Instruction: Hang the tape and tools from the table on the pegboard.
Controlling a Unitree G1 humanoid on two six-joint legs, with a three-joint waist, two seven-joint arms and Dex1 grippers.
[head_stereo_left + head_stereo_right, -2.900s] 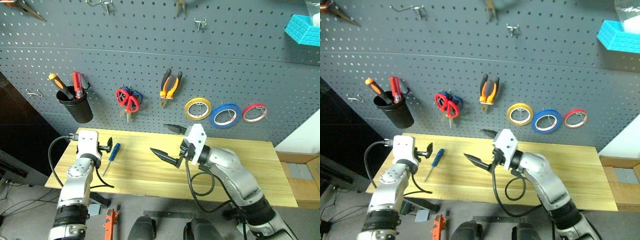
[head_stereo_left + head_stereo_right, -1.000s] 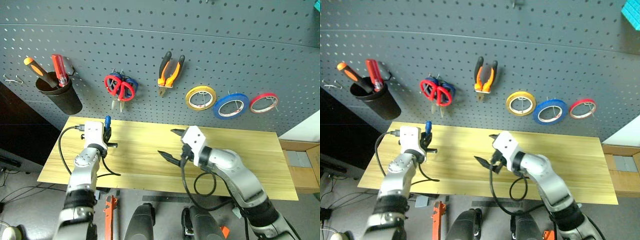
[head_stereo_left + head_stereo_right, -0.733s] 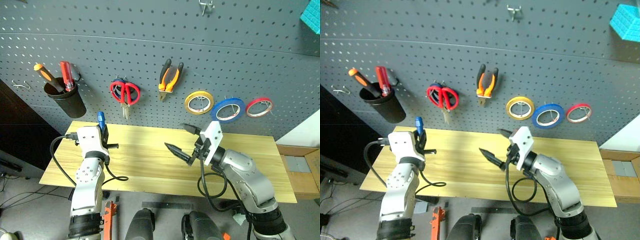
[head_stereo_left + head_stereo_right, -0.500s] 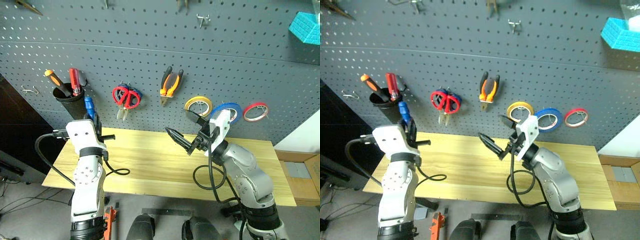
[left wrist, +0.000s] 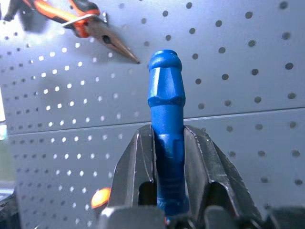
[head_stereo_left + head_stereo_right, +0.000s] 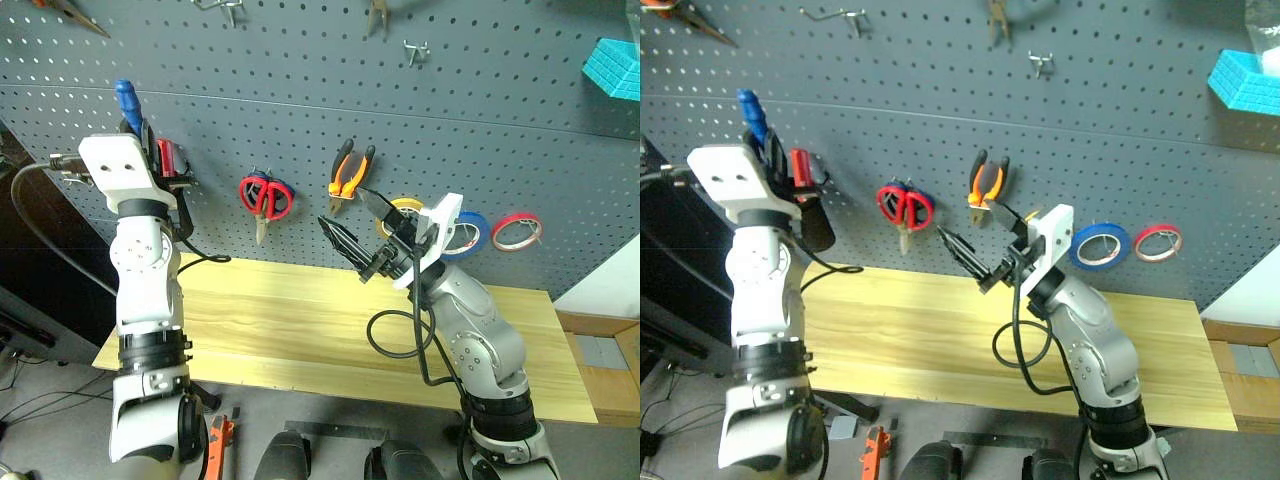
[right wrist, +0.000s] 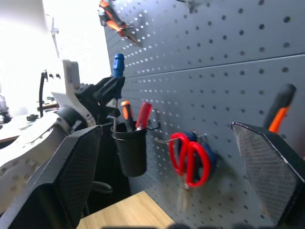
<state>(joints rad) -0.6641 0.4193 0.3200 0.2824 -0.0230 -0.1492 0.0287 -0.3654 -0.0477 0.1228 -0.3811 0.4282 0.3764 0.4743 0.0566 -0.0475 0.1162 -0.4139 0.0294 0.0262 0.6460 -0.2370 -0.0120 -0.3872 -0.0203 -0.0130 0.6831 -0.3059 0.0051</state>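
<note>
Screwdriver (image 5: 166, 114), ribbed blue plastic handle, upright in left tool (image 5: 167, 143); right tool (image 6: 352, 220) wide, w/ nothing.

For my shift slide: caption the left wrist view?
Left gripper shut on the blue-handled screwdriver, raised before the pegboard.

You've got the left gripper (image 6: 133, 120) up high vs the pegboard (image 6: 300, 60), clamped on the blue-handled screwdriver (image 6: 124, 97), handle sticking up, right by the red handle (image 6: 165, 157) at the cup spot. Right gripper (image 6: 352, 222) is over the table (image 6: 300, 330), jaws wide apart, empty, pointing up-left toward the board. Hung on the board, L to R: red scissors (image 6: 265, 196), orange/black pliers (image 6: 347, 173), yellow ring (image 6: 405, 207) partly behind the right arm, blue tape (image 6: 470, 230), red ring (image 6: 518, 230). Teal block (image 6: 616, 68) at top right.
</note>
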